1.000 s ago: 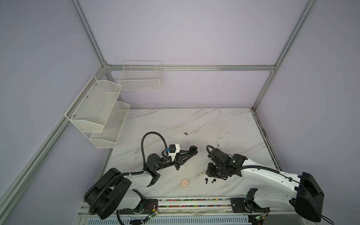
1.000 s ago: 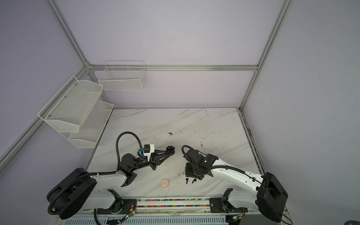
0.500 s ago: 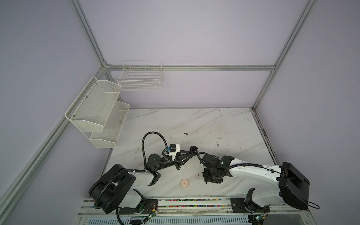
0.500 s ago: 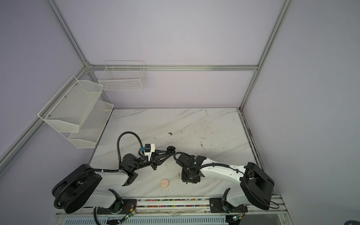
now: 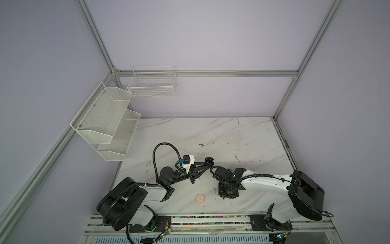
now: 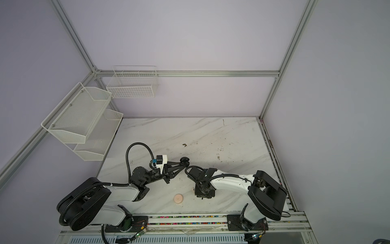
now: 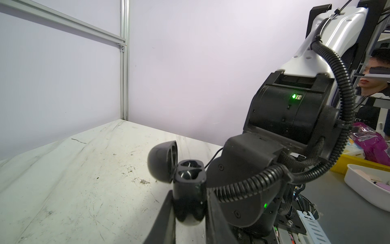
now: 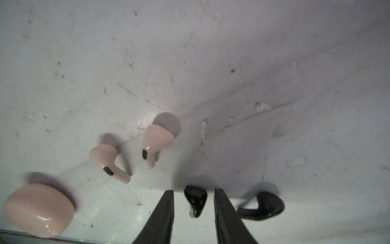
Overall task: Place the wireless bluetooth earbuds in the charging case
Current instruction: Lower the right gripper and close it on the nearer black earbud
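Note:
My left gripper is shut on the black charging case, which it holds upright above the table with its lid hinged open and both sockets showing. In both top views the case is at mid-table. My right gripper points down at the table, open, its fingers on either side of one black earbud with a gap at each side. A second black earbud lies just outside one finger. Two pale pink earbuds lie nearby.
A closed pink case sits near the table's front edge, left of my right gripper. White mesh shelves and a wire basket hang on the walls. A white tray stands beyond the table.
My right arm has swung left and lowered over the black earbuds, and its jaws have narrowed around one. My left gripper with the case has stayed put.

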`<state>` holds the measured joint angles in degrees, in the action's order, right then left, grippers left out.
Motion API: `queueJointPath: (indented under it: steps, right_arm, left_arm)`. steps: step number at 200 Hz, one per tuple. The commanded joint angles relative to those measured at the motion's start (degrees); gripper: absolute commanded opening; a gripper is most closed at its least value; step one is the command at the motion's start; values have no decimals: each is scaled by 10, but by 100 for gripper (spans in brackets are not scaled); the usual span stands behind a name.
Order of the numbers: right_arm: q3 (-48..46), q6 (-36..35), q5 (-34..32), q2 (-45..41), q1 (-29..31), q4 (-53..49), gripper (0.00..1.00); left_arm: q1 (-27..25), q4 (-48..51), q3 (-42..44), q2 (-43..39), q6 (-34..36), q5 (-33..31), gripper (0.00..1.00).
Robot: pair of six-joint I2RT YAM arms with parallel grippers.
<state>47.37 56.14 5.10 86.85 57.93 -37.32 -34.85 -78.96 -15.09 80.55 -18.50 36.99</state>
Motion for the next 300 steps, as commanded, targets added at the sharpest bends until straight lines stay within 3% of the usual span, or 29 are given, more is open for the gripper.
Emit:
queueJointPath:
  steps: [1,300]
  right_arm:
    - [24,1,-23,12,0,-13,33]
    - [35,-16,-32,17,-8,-25,23]
  left_arm:
    - [-4,-39,14,-1,-4,22,0]
    - [-4,-48,16,28,-7,18,0]
